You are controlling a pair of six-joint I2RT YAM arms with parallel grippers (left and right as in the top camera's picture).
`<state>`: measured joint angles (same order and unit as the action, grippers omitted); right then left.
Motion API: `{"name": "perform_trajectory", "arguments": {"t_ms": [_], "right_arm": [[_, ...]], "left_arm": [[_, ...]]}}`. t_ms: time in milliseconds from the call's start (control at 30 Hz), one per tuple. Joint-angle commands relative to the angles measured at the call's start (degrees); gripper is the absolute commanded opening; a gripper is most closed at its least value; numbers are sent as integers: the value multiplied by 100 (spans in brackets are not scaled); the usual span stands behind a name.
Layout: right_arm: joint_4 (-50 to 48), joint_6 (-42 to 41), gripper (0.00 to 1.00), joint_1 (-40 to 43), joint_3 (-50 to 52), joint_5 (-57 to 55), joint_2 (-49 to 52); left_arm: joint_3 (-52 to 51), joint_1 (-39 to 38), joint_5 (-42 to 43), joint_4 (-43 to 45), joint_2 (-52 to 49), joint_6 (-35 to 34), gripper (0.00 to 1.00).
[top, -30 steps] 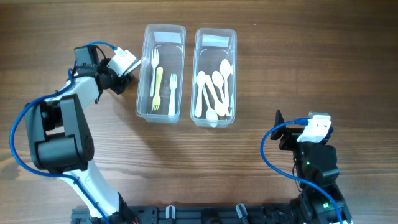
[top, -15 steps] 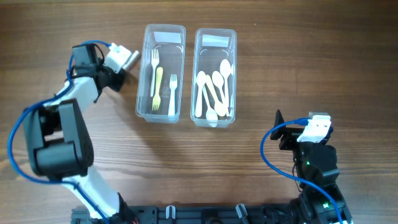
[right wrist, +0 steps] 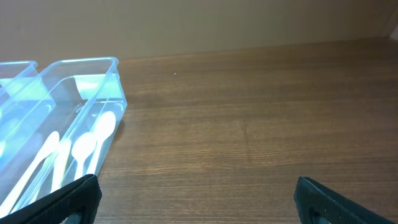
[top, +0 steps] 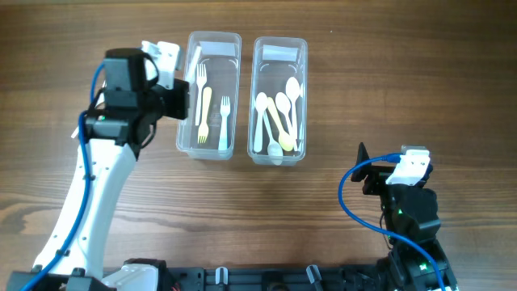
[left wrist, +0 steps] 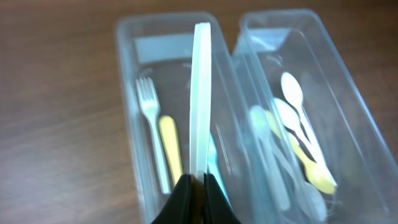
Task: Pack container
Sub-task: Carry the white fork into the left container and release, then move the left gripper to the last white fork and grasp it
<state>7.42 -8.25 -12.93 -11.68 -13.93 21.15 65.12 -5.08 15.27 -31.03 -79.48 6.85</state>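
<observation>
Surface (top: 404, 65): wood grain, brown.

L arm (top: 89, 186): white links, runs from 7 o'clock edge up to approx 10 o'clock, ends beside the L bin's left wall.

Two clear plastic bins side by side at 12 o'clock, long axes 12–6, walls near each other; can't tell if touching.
- L bin (top: 214, 37): forks inside.
- R bin (top: 280, 42): spoons inside.

R arm base at 5 o'clock, well apart from both bins. R tool (right wrist: 196, 186): fingers spread wide, nothing between them, R bin at 9 o'clock in wrist view.

L tool (left wrist: 198, 182): fingers pinched narrow on a thin white piece (left wrist: 201, 93), seen edge-on, pointing to 12 o'clock in wrist view, over the L bin. Fork or spoon: can't tell.

L bin contents, lying flat, lengthwise:
- yellow fork (top: 206, 107), tines toward 6
- white fork (top: 224, 121), at 3 o'clock of the yellow one
- second white fork (top: 201, 78), tines toward 12

R bin contents: white spoons (top: 263, 121), approx 5, overlapping; one yellow spoon (top: 286, 123) among them.
</observation>
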Motion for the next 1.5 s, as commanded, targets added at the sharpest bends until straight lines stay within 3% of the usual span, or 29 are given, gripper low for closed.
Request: {"name": "perform_trajectory", "arguments": {"t_ms": [0,33,67,200,500,667,700,800,1033,1200,1333,1467], "right_arm": [[-26,68,100,-17,15,28,-31],[-26,68,100,-17,15,28,-31],[-26,68,100,-17,15,28,-31],[-26,68,100,-17,15,28,-31],[-26,68,100,-17,15,28,-31],[-26,68,100,-17,15,28,-31],[-26,68,100,-17,15,28,-31],[-26,68,100,-17,15,28,-31],[-26,68,100,-17,15,28,-31],[-26,68,100,-17,15,28,-31],[-26,68,100,-17,15,28,-31],[-26,68,100,-17,15,28,-31]], "left_arm": [[-24,-245,31,-50,-376,-310,13],[-24,-254,33,2,-459,-310,62],[-24,-254,33,63,-507,-308,100],[-22,-63,-146,651,-413,-264,100],[-24,1674,-2804,-144,372,-251,100],[-24,2387,-2258,-149,-306,1386,98],[-24,2459,-2258,-155,-483,1552,95],[-24,2566,-1947,-90,-999,1864,96],[-24,2588,-1386,999,-2127,2898,96],[-24,2872,-2129,2074,-2599,2852,99],[-24,3473,-2109,2404,-2608,1926,100],[-24,3991,-2140,2140,-2769,1054,94]]}}
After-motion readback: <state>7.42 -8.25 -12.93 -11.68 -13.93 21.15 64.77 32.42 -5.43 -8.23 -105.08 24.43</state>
